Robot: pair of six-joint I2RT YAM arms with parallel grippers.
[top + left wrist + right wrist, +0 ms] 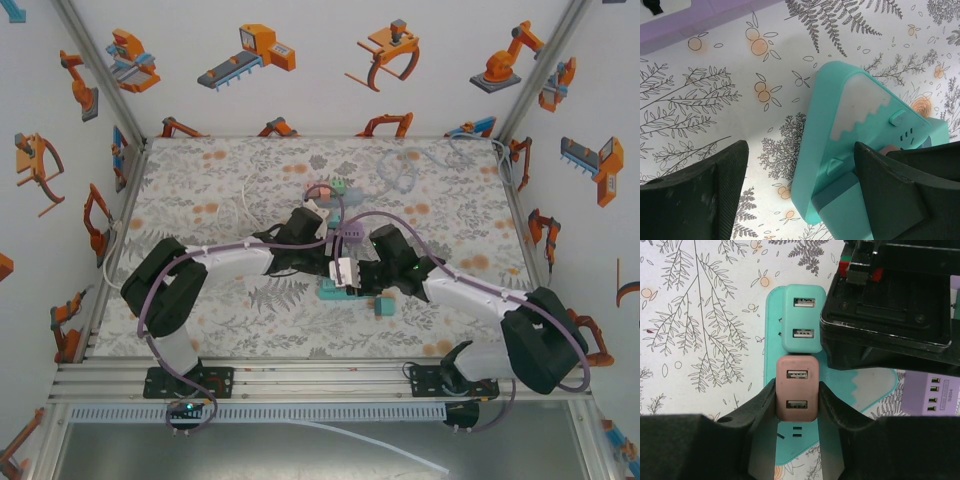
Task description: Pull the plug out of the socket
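Observation:
A teal socket strip [860,385] lies flat on the patterned table, partly under both arms [328,291]. Two USB plugs stand in it: a pink one [796,387] and a teal one [801,319] just beyond. My right gripper [796,395] is shut on the pink plug, its pads pressing both long sides. My left gripper [800,150] straddles the socket [855,115] and is open. Its right finger [890,190] rests against the socket by the teal plug [855,210], while its left finger [700,195] stands apart over bare table.
A purple block [690,20] lies just beyond the socket [350,235]. The left arm's black wrist [890,300] hangs close over the plugs. Small pink and green items [330,190] and a tangle of clear cable [410,165] lie at the back.

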